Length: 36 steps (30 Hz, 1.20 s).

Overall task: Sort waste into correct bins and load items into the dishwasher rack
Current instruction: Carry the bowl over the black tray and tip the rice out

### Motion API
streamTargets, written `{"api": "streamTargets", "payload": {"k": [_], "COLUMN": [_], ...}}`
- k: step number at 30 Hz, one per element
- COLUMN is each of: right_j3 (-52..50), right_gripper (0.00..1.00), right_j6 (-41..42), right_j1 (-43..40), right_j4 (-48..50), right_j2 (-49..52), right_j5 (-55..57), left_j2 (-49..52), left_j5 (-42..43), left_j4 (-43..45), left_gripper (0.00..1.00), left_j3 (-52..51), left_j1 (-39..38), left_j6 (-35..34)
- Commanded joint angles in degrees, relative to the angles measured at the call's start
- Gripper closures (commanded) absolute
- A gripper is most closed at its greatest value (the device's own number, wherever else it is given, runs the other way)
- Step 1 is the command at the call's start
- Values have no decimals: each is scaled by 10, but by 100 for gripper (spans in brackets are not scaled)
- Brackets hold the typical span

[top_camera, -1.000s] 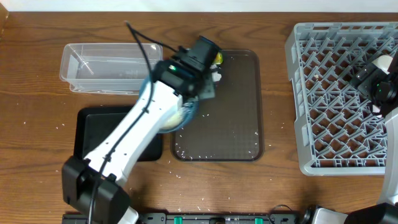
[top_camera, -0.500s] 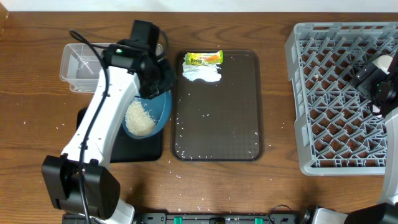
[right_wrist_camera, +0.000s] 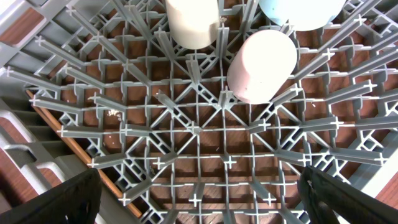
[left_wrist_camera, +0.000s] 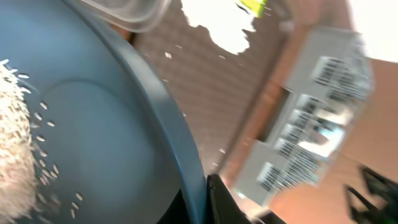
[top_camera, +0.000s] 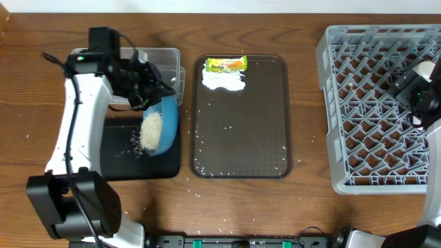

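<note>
My left gripper (top_camera: 160, 96) is shut on the rim of the wide blue bowl (top_camera: 167, 125), which hangs steeply tilted over the shallow black tray (top_camera: 141, 167). White rice (top_camera: 149, 131) slides from the bowl onto that tray. The left wrist view has the bowl (left_wrist_camera: 93, 124) and rice (left_wrist_camera: 12, 130) close up, with the rim pinched at my gripper (left_wrist_camera: 202, 202). A yellow-green wrapper (top_camera: 225, 65) and a white napkin (top_camera: 224, 81) lie on the brown tray (top_camera: 241, 131). My right gripper (right_wrist_camera: 202, 199) hovers open over the dishwasher rack (top_camera: 375, 110), where a pink cup (right_wrist_camera: 261, 65) and a light-blue bowl (right_wrist_camera: 301, 12) stand.
The clear tub (top_camera: 162, 58) sits just behind the black tray, under my left wrist. Stray rice grains dot the brown tray and the table front. A cream cup (right_wrist_camera: 193, 22) also stands in the rack.
My left arm swung the blue bowl leftward from the brown tray to above the black tray and tipped it, so rice now spills out. The right arm stayed still.
</note>
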Motion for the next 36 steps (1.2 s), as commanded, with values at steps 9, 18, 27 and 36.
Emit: {"api": "streamTargets", "payload": {"k": [9,18,27,36], "right_j3": [0,0,0,0], "right_gripper": [1,1,1,1], "right_j6": [6,6,6,6], "right_j1": [-2,-2,-2,-2], "right_j4": [-1,-1,-1,-1], "right_j2": [1,1,1,1], "right_j5": [8,8,8,8], "left_j2": [-10,-10,-10,-10], "left_j5": [133,194,306,320], "left_j4": [-3,-40,-72,-99], "left_gripper": [93,94,94,94], "left_j3": [-63,-66,-68,-90], "left_j1": [89,148,206,271], "left_j6": [59,88,130,134]}}
